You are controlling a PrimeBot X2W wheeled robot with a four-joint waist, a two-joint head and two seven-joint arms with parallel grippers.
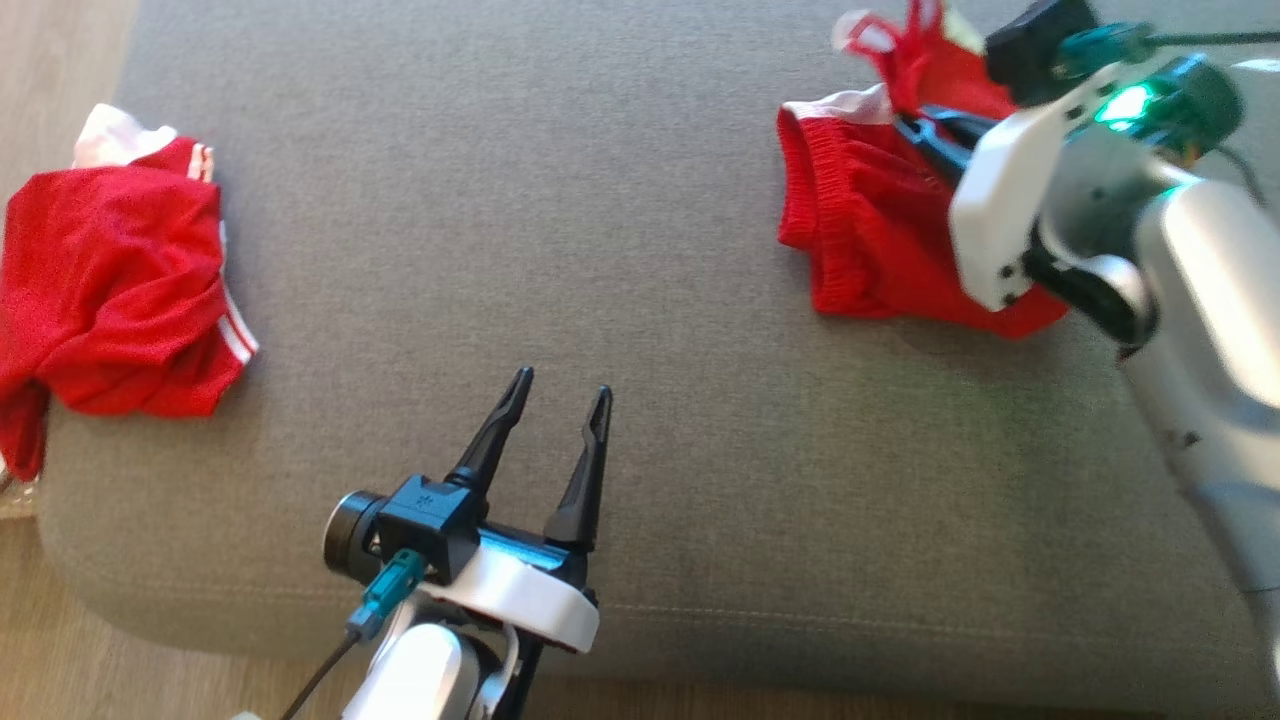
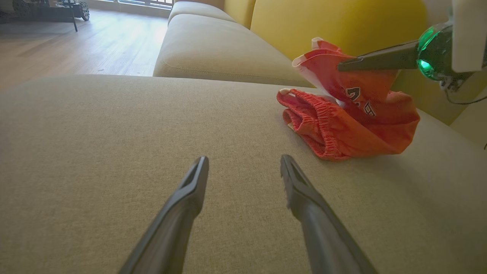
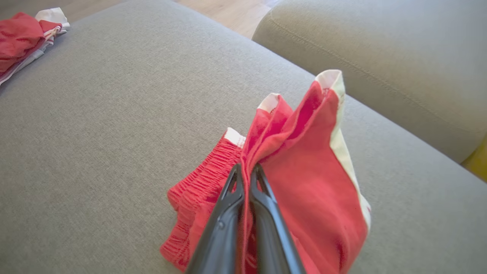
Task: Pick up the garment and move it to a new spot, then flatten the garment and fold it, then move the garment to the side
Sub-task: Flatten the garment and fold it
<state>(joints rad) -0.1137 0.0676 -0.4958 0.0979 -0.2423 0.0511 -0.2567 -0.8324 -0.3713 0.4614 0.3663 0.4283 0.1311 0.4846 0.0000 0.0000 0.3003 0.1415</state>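
The garment (image 1: 860, 230) is a pair of red shorts with an elastic waistband and white trim, bunched at the far right of the grey sofa seat (image 1: 600, 250). My right gripper (image 1: 915, 128) is shut on a fold of it, lifting part of the cloth while the rest rests on the cushion. In the right wrist view the closed fingers (image 3: 247, 171) pinch the red fabric (image 3: 304, 160). The left wrist view shows the garment (image 2: 350, 121) ahead to the right. My left gripper (image 1: 560, 390) stands open and empty over the seat's front middle, fingertips (image 2: 198, 167) apart.
A second red and white garment (image 1: 110, 280) lies crumpled at the seat's left edge, partly hanging over it. Wooden floor (image 1: 60, 60) lies beyond the left edge. A yellow backrest (image 2: 335, 23) and another grey cushion (image 2: 213, 45) stand behind.
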